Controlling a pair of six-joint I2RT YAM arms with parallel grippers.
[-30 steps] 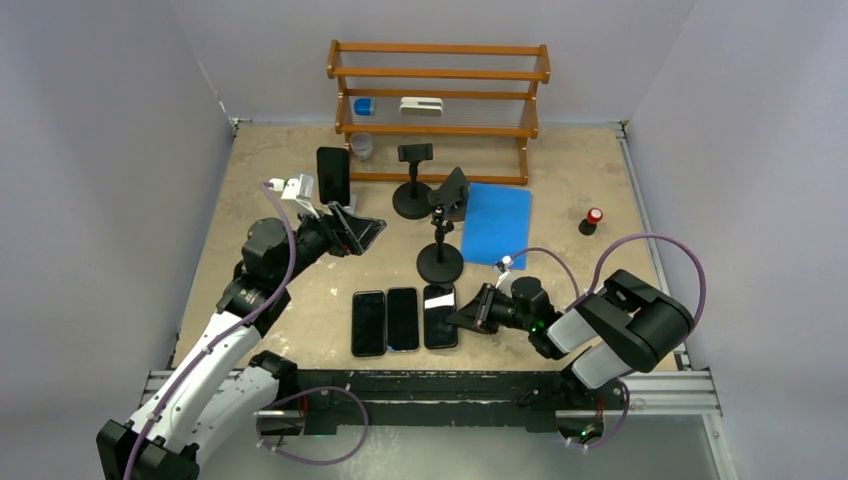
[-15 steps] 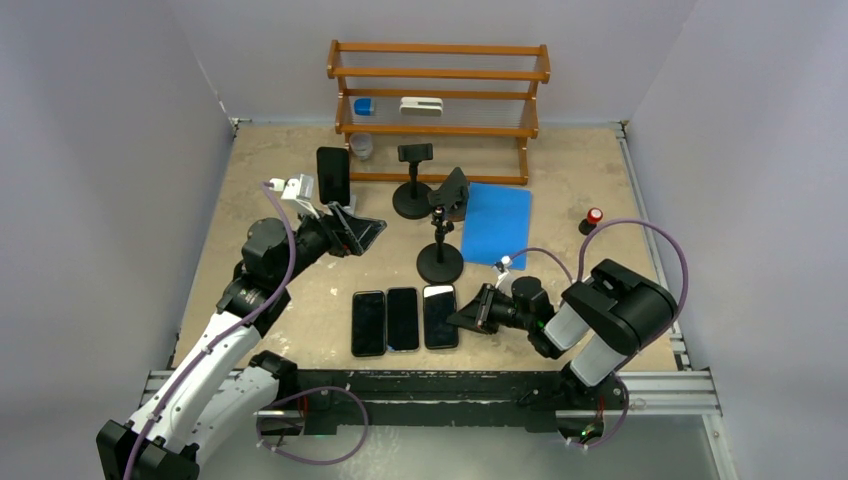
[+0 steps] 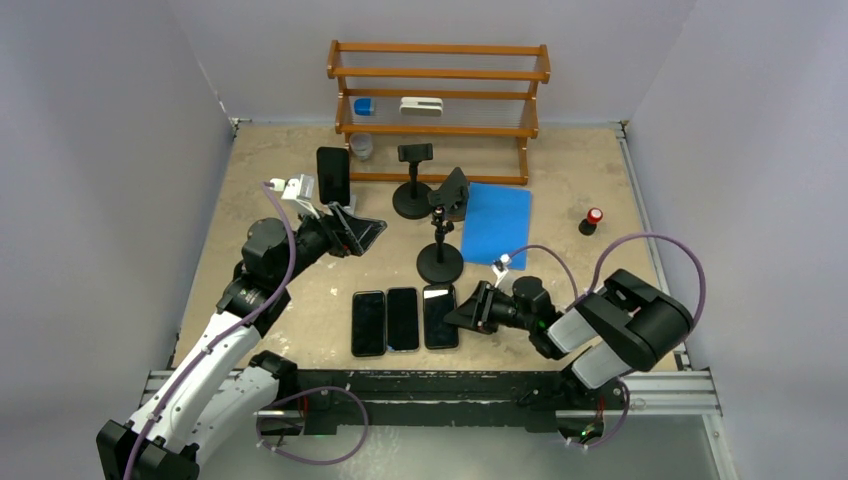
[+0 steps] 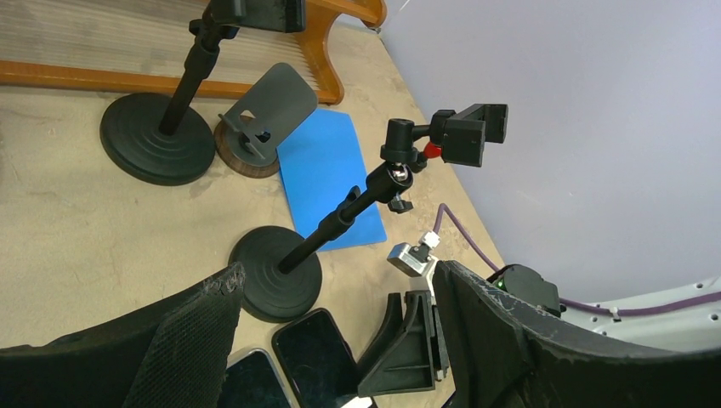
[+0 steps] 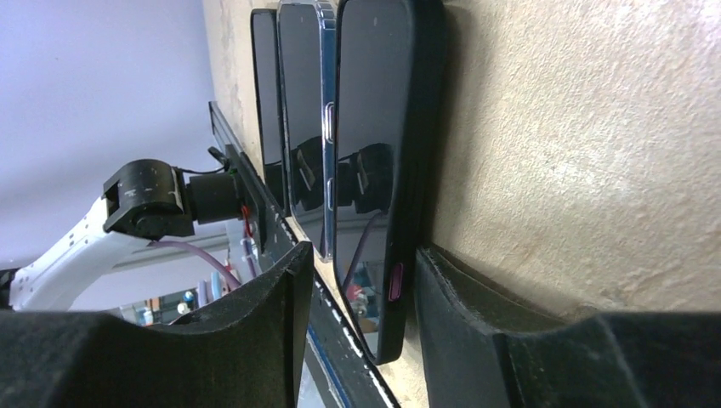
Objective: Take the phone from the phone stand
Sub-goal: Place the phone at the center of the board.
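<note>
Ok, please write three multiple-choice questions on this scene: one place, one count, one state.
1. Where does the blue mat lie?
A. on the wooden rack
B. leaning on the back wall
C. on the table, right of the nearer pole stand

2. How many phones lie flat in a row near the arms?
A. three
B. two
C. five

3. How is the left gripper?
A. shut on a phone
B. open, holding nothing
C. shut on a stand

Answers: 1 C, the mat lies flat beside that stand. 2 A, three screens side by side. 3 B, its jaws stand wide apart, nothing between.
</note>
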